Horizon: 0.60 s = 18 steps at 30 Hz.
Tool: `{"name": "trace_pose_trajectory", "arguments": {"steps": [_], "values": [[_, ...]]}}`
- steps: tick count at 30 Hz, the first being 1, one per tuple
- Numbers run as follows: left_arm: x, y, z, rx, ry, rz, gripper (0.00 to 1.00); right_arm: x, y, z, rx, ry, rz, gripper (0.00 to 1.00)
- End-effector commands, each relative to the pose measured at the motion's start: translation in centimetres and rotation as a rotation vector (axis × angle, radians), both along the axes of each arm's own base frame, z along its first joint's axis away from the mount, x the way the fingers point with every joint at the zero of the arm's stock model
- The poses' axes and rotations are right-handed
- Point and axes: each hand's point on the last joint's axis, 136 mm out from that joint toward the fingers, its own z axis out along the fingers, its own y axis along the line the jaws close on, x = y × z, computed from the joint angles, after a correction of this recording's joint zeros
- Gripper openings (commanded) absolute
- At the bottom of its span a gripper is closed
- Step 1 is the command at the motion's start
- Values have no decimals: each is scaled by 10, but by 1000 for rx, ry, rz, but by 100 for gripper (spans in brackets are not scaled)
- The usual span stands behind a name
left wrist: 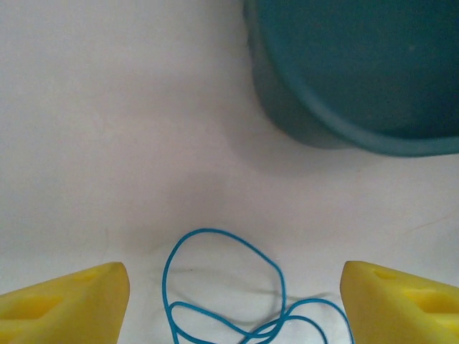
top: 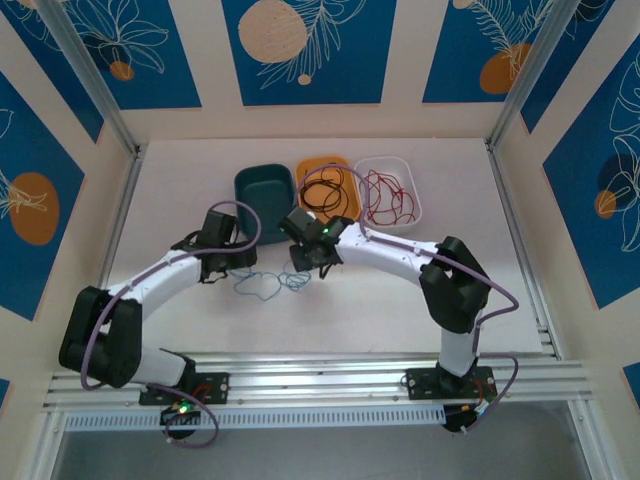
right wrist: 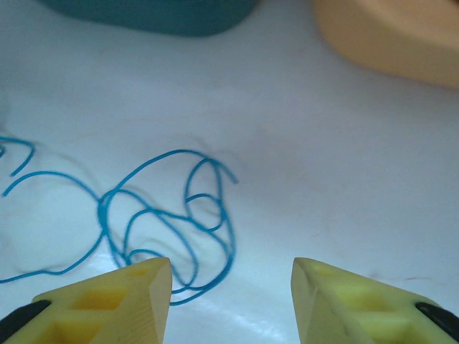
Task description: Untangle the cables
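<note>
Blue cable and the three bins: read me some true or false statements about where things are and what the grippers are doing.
1. The blue cable lies on the table, outside every bin. True.
2. The red cable is in the teal bin. False: it lies in the clear bin.
3. The black cable sits in the orange bin. True.
4. The left gripper is clamped on the blue cable. False: its jaws stand wide apart, with the cable loose on the table between them.
5. The right gripper is shut. False: its jaws are open, with nothing in them.
</note>
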Motion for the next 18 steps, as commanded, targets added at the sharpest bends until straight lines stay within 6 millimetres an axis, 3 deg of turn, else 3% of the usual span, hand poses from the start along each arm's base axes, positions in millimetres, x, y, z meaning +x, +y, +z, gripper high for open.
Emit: {"name": "trace_pose_trajectory", "arguments": {"steps": [1,9,14,16,18], "values": [[-4,5,-6,-23,40,27,77,-4,22,-6,77,8,-12,48],[-9,10,-11,-42,38,51,78,-7,55,-31,83,66,65,47],[-10,13,-8,-48,27,61,79,-7,60,-50,55,103,70,42],[-10,14,-7,-49,21,63,80,-6,59,-55,43,106,67,36],[-11,14,-5,-53,17,62,80,-4,57,-53,29,100,61,23]]}}
